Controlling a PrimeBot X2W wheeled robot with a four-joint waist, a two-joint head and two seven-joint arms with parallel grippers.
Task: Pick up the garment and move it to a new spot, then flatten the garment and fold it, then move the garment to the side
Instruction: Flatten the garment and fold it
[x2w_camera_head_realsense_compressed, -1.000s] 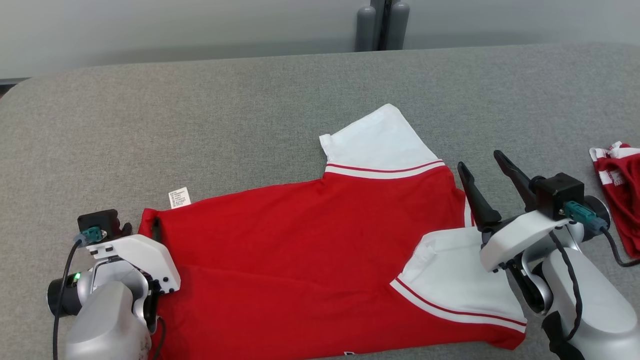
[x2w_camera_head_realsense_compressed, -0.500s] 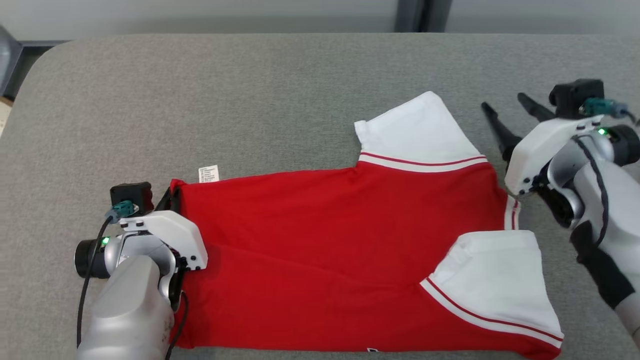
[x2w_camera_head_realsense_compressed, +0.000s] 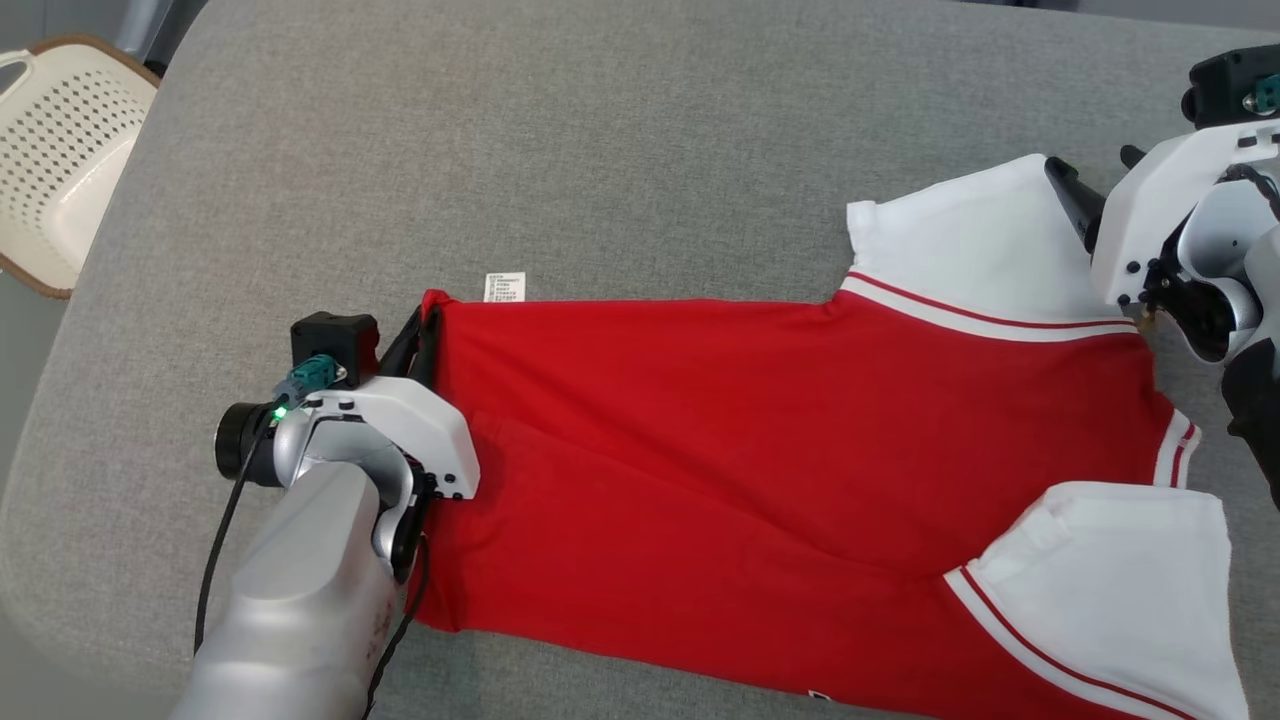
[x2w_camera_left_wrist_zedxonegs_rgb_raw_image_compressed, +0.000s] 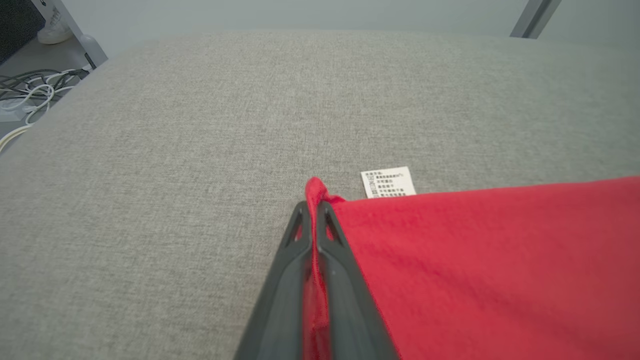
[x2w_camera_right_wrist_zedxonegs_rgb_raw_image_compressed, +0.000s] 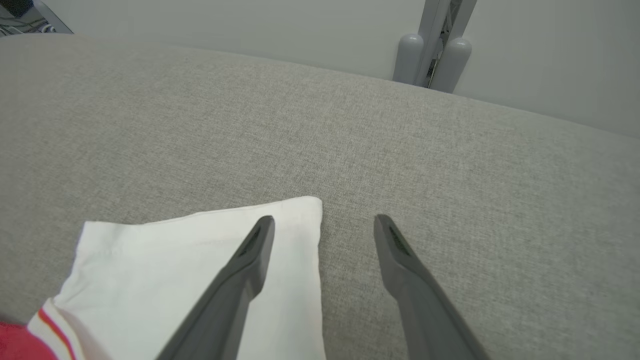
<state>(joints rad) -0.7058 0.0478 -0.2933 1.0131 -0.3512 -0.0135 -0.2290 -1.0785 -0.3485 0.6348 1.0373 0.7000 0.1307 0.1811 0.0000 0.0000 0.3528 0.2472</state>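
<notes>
Red jersey (x2w_camera_head_realsense_compressed: 760, 440) with white, red-striped sleeves lies spread on the grey table (x2w_camera_head_realsense_compressed: 500, 150), slightly wrinkled, a white care tag (x2w_camera_head_realsense_compressed: 504, 287) sticking out at its far hem corner.

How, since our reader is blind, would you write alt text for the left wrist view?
The left gripper is shut on the corner of a red garment, cloth pinched between its dark fingers. A white care label lies beside it on the grey surface.
</notes>
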